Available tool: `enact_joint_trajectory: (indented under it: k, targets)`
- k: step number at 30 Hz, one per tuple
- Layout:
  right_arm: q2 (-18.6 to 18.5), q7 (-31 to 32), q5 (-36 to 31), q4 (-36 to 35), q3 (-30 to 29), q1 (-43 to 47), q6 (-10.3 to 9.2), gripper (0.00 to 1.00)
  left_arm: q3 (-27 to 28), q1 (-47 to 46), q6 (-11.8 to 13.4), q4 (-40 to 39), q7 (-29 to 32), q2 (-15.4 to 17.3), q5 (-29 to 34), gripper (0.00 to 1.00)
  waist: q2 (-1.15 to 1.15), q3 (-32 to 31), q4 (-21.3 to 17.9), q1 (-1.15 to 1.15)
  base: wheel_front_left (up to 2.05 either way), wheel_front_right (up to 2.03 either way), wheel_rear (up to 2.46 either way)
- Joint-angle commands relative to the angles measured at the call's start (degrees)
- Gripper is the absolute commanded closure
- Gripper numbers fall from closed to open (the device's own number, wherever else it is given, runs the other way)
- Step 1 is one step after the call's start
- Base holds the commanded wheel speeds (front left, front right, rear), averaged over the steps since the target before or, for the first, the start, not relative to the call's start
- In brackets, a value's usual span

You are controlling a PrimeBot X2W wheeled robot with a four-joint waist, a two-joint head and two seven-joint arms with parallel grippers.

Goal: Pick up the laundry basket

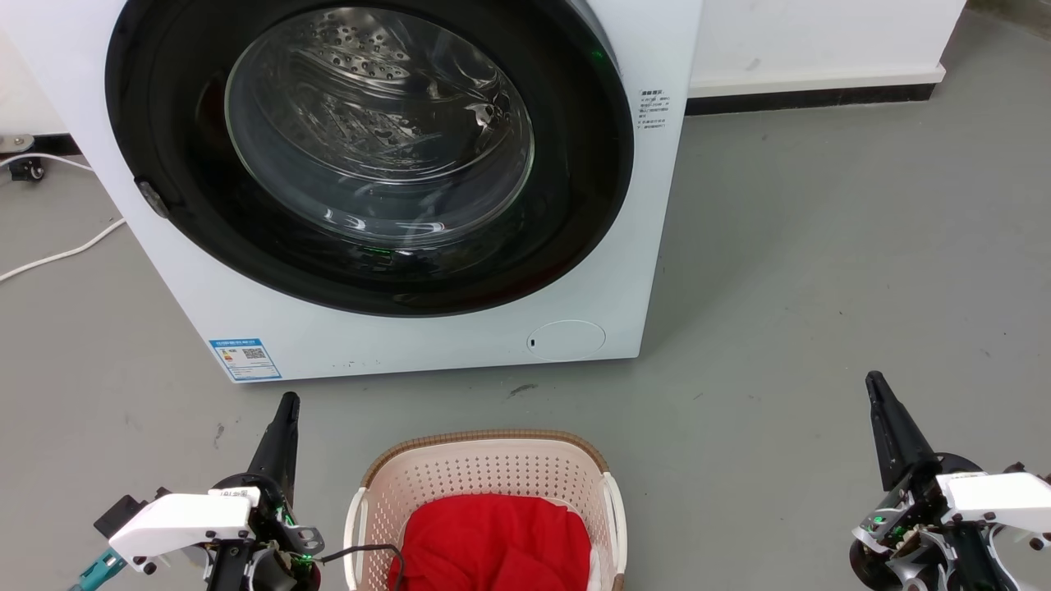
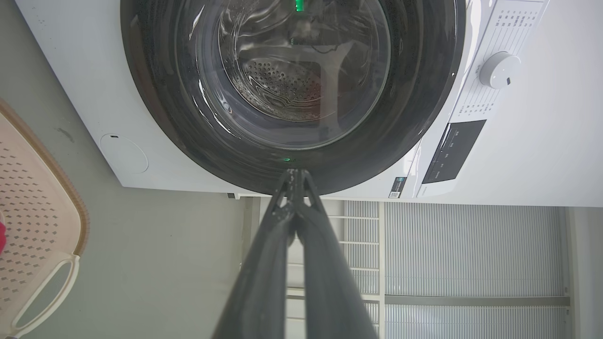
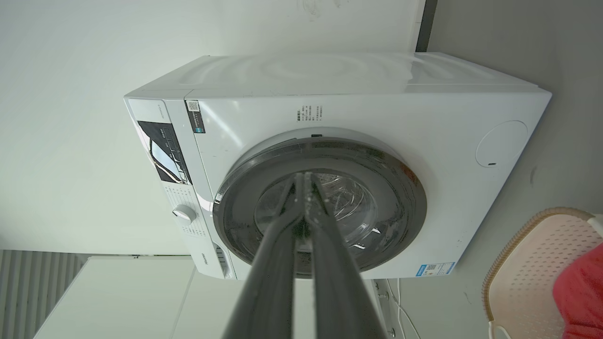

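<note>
The laundry basket [image 1: 486,438] stands on the floor at the bottom centre of the head view, between the two tools and touching neither. The left tool [image 1: 288,405] rises at the lower left, just beside the basket's left side. The right tool [image 1: 876,387] rises at the lower right, well apart from the basket. Each tool has its two fingers pressed together, with nothing between them. A red cloth [image 1: 493,538] lies inside the basket.

The left wrist view puts the basket [image 2: 44,221] at its left edge with one white handle [image 2: 44,294] showing, and the left tool [image 2: 295,175] points at the lower rim of the washing machine's [image 2: 85,89] dark round door. This view also shows the machine's dial [image 2: 498,69] and control panel at the upper right. The right wrist view takes in the whole machine [image 3: 377,113], with the basket [image 3: 530,263] and cloth [image 3: 582,292] at the lower right.

The floor [image 1: 821,271] is smooth grey. A white cable [image 1: 57,256] trails at the head view's left edge, and a white wall [image 1: 821,33] with a dark skirting runs across the upper right.
</note>
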Motion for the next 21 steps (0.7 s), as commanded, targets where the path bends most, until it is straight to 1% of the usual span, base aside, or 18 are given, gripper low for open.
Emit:
enact_joint_trajectory:
  k: [1, 21]
  targets:
    - [-0.07, 0.07, 0.22, 0.03, -0.04, -0.58, -0.02, 1.0, 0.13, -0.51, -0.26, 0.04, 0.14, 0.13, -0.02, 1.0, 0.0, 0.0, 0.0, 0.0, 0.0, 0.0, 0.0]
    - [-0.07, 0.07, 0.23, 0.03, -0.03, -0.58, -0.02, 1.0, 0.12, -0.51, -0.27, 0.04, 0.13, 0.13, -0.02, 1.0, 0.0, 0.0, 0.0, 0.0, 0.0, 0.0, 0.0]
